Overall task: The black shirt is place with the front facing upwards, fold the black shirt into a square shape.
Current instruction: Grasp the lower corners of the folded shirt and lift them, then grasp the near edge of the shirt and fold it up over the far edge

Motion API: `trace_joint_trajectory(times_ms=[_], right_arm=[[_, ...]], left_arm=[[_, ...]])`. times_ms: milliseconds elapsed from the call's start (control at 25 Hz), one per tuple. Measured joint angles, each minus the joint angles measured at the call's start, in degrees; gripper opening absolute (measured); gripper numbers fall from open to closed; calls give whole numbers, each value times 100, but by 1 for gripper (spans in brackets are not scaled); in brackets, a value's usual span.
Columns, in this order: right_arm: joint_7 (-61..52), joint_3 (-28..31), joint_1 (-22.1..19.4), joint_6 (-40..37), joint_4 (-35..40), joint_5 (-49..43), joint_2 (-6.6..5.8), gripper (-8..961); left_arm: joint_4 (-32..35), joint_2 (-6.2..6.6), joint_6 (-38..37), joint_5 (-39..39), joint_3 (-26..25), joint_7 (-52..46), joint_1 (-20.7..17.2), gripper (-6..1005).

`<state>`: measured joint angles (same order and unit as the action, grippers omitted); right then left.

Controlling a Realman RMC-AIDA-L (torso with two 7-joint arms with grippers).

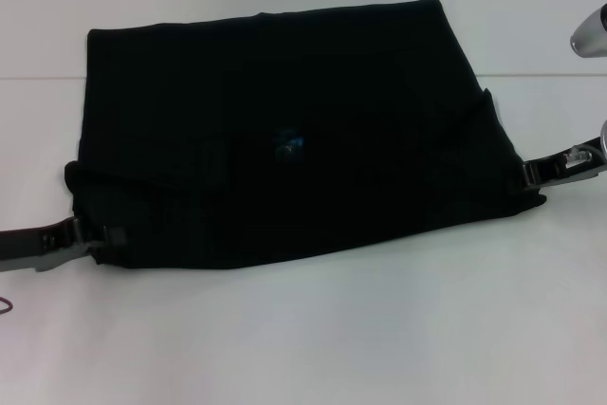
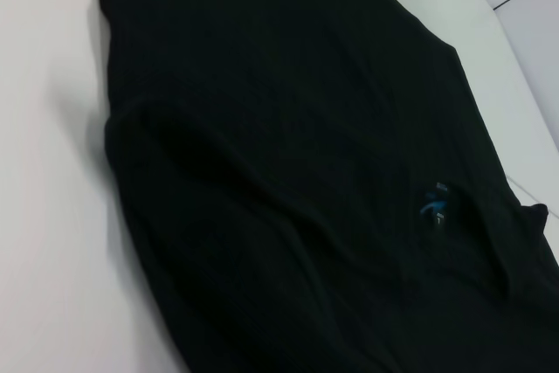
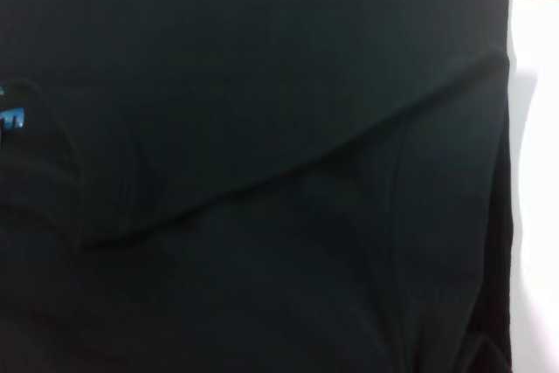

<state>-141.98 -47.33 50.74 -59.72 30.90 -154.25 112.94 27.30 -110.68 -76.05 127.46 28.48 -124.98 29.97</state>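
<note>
The black shirt (image 1: 285, 130) lies spread wide on the white table, plain black side showing, with its small blue neck label (image 1: 285, 143) near the middle. A folded layer crosses it with diagonal creases, seen in the left wrist view (image 2: 288, 172) and the right wrist view (image 3: 262, 128); the label also shows there (image 2: 434, 204) (image 3: 10, 115). My left gripper (image 1: 102, 234) sits at table level against the shirt's near-left corner. My right gripper (image 1: 531, 174) meets the shirt's right edge. Both gripper tips merge with the black cloth.
White table (image 1: 313, 339) surrounds the shirt, with open surface in front of it and behind it. A seam line (image 1: 550, 75) runs across the table at the back. A silver part of the right arm (image 1: 590, 33) shows at the upper right.
</note>
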Motion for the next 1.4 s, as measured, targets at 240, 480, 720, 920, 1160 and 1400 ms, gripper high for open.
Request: trace_joint_trajectory(times_ms=[240, 480, 720, 920, 1160, 1400], right_arm=[[18, 19, -15, -198, 30, 15, -109, 70], [315, 83, -218, -1418, 276, 31, -323, 70], [1020, 131, -633, -3350, 733, 34, -426, 71], [1642, 77, -899, -4410, 774, -6, -384, 71], [1792, 264, -883, -4199, 590, 20, -347, 71], [1436, 1467, -658, -3690, 534, 109, -481, 70]], left_arm=[[-6, 19, -85, 21, 13, -73, 17, 39], [-14, 195, -830, 66, 24, -81, -96, 39], [62, 370, -2290, 791, 8, -67, -174, 40], [166, 336, -3430, 1482, 33, 76, -264, 40], [176, 367, -3448, 1613, -346, 75, -238, 41], [187, 479, -2890, 1598, -1390, -302, 128, 41]])
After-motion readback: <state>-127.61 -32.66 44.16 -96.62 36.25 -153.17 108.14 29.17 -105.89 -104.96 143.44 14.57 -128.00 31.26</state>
